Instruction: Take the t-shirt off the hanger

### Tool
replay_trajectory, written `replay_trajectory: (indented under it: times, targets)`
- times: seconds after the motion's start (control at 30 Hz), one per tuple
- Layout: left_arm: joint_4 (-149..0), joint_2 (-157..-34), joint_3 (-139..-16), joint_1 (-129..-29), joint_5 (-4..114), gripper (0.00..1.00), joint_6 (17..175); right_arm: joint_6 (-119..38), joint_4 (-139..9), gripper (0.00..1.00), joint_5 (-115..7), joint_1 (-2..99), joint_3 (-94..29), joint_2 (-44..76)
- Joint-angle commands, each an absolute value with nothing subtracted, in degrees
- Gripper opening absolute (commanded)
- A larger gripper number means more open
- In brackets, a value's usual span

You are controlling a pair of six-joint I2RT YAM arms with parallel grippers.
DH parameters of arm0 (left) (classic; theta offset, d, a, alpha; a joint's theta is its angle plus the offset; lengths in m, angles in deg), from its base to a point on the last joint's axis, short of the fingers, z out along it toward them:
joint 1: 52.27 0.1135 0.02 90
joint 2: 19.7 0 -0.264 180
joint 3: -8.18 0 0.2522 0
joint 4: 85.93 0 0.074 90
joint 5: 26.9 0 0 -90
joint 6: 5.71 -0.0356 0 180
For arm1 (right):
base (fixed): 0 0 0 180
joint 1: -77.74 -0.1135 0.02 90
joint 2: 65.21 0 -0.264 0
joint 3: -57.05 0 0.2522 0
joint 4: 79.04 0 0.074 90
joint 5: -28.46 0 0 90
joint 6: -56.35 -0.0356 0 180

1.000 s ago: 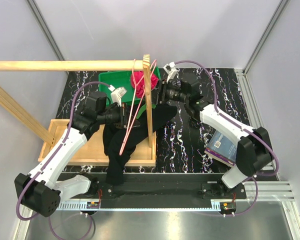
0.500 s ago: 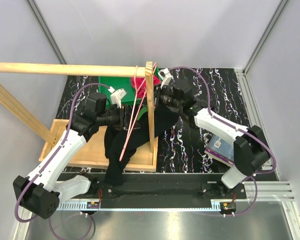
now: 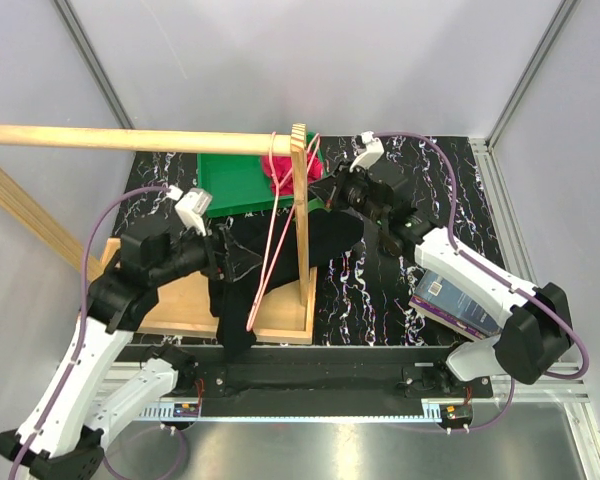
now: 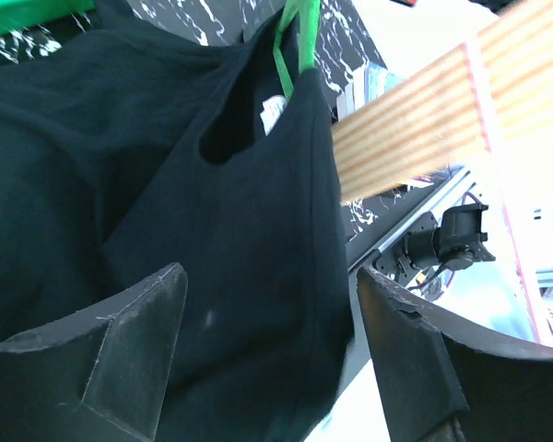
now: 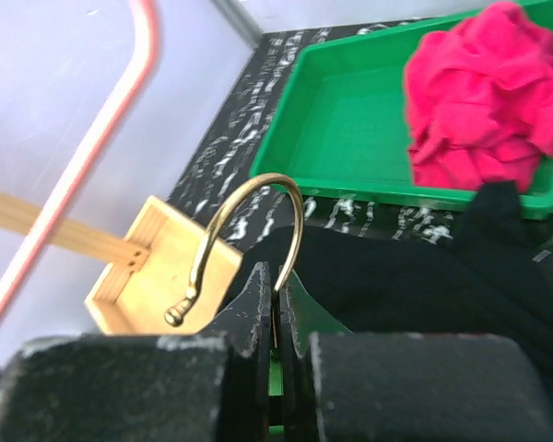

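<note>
Top view: left claw [image 3: 218,262] is sitting at the black t-shirt [image 3: 325,235], which is draping between it and the right claw [image 3: 330,190]. A wooden post [image 3: 300,215] and a pink hanger [image 3: 265,262] are crossing in front.

Left wrist: jaws are standing wide apart, with shirt fabric lying between them unpinched and the green hanger [image 4: 288,55] poking from the neck.

Right wrist: fingers are clamping together on its brass hook [image 5: 264,179]. The shirt is lying just beyond, with the green tray [image 5: 350,129] and red cloth [image 5: 479,97] behind.
</note>
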State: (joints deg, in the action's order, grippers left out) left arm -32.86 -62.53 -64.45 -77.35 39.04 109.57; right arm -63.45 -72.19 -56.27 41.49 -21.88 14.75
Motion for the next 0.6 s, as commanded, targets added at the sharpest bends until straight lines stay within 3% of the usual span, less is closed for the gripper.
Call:
replay_trajectory:
  times: [0.0, 0.37, 0.47, 0.57]
  targets:
    - [-31.83, -57.77, -62.72, -77.58, 41.30, 0.80, 109.43, -62.56, -69.15, 0.00, -60.93, 41.80, -26.58, 14.33]
    - [-30.42, -53.10, -55.07, -77.67, 42.27, 0.74, 112.07, -65.99, -66.69, 0.00, -62.76, 41.71, -28.25, 13.98]
    - [-29.11, -51.61, -54.62, -77.58, 43.58, 0.67, 111.89, -65.90, -65.72, 0.00, -64.26, 41.80, -29.22, 14.24]
    - [-27.18, -50.90, -55.15, -77.58, 45.25, 0.52, 111.63, -66.17, -63.78, 0.00, -66.11, 41.80, -29.84, 14.16]
